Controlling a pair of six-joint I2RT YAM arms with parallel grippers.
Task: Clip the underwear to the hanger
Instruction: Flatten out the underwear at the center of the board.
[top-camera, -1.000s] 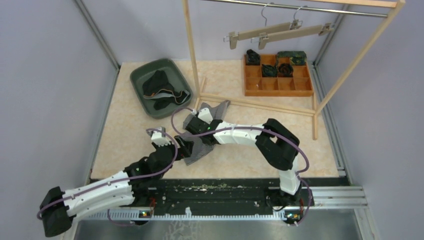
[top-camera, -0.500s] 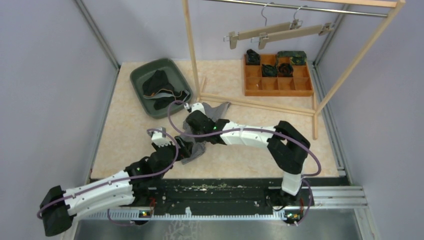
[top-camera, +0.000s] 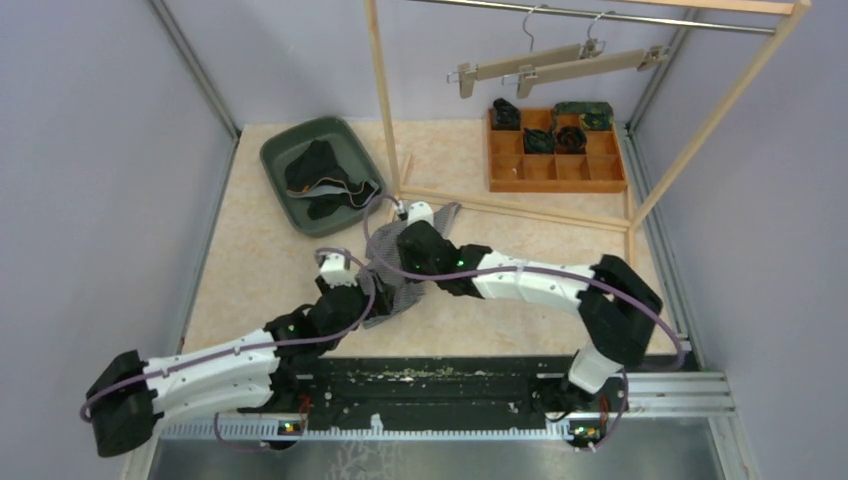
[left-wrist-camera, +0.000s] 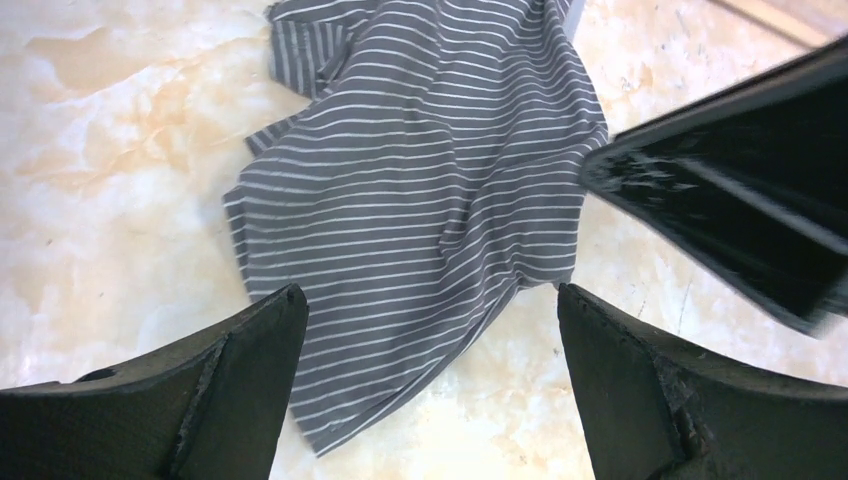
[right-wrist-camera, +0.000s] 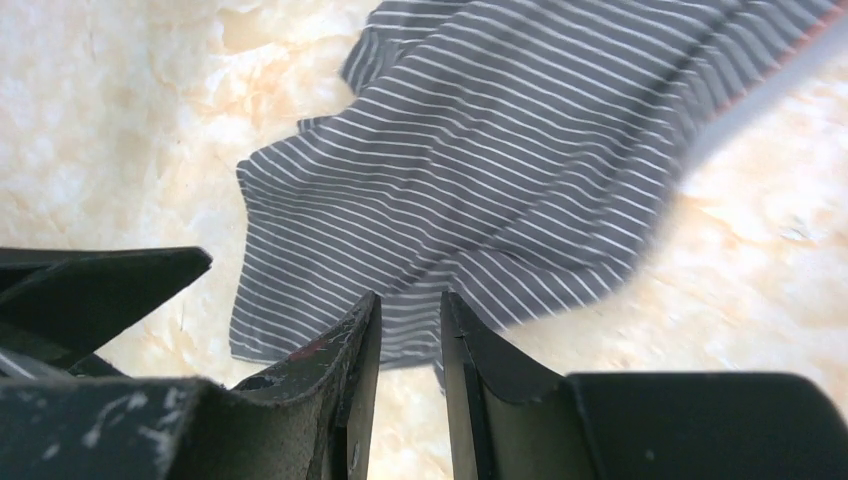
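While the grey striped underwear (left-wrist-camera: 420, 200) lies rumpled on the desk (top-camera: 250, 270) between the two arms, we see the left pincer (left-wrist-camera: 428, 300) spread wide, hovering above the cloth's near edge and holding nothing. The right pincer (right-wrist-camera: 408, 300) stands only a little apart, a narrow slit between its fingers (right-wrist-camera: 350, 340), right over the same cloth. Whether its tips touch the fabric we cannot tell. The wooden hangers (top-camera: 530, 65) hang on the rail (top-camera: 600, 15) at the back, well apart from the underwear.
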